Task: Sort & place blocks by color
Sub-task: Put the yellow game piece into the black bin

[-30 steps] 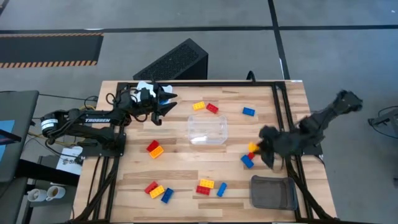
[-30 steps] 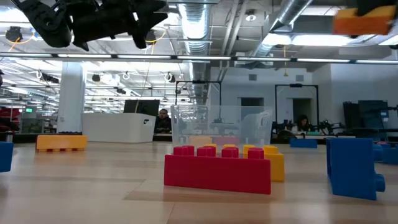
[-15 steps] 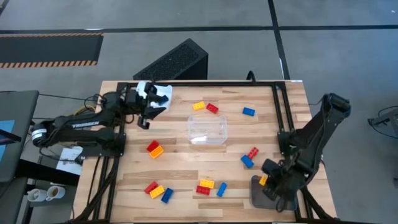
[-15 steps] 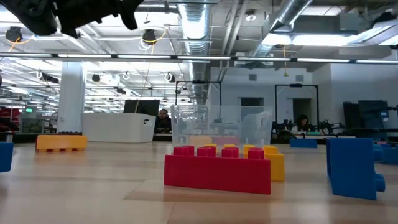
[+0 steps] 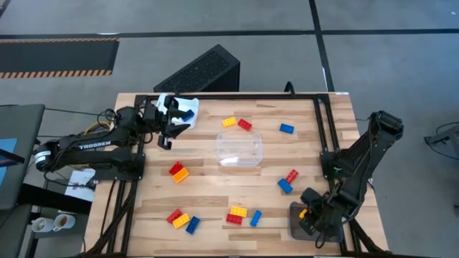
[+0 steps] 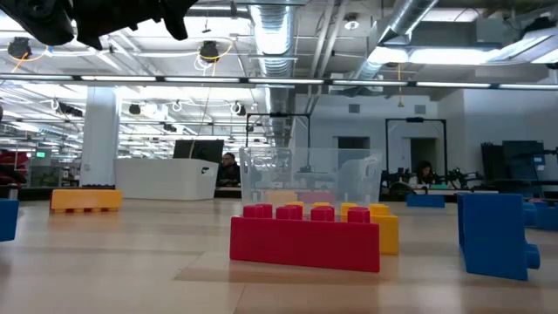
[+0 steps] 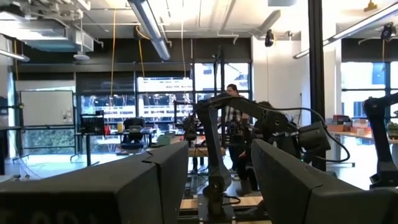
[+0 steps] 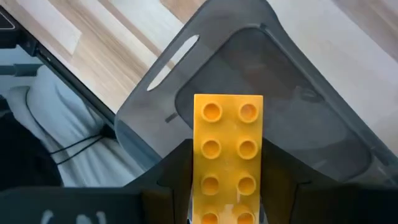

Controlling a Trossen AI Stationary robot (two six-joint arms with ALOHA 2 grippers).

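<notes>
My right gripper (image 5: 307, 213) hangs over the grey tray (image 5: 319, 223) at the table's near right corner, shut on a yellow block (image 8: 227, 149). My left gripper (image 5: 171, 132) is raised at the far left beside the white tray (image 5: 183, 106), open with nothing between its fingers (image 7: 219, 155). Other red, yellow and blue blocks lie flat on the table: a yellow one (image 5: 229, 122), a red one (image 5: 244, 125) and a blue one (image 5: 287, 129) at the far side, and a red one (image 5: 291, 175) and a blue one (image 5: 285, 186) right of centre. My right gripper pinches the yellow block by its two long sides (image 8: 198, 169), near one end, between its two fingers. The fingers come from above, slanting down, and lie across the block. The block is lifted clear above the grey tray's floor (image 8: 298, 118), its studded face toward the wrist camera.
A clear tray (image 5: 239, 149) stands at the table's middle. More blocks lie toward the near edge: a group (image 5: 183, 219) at the left, a red-and-yellow pair (image 5: 237, 213), a blue one (image 5: 255, 218), and a pair (image 5: 177, 170) left of centre. A dark frame rail (image 5: 326, 143) runs along the right.
My right gripper has carried the yellow block from the table's right middle toward the near edge and down, turning as it went, until it stands over the grey tray. My left gripper has drawn back toward the table's left edge and risen a little.
</notes>
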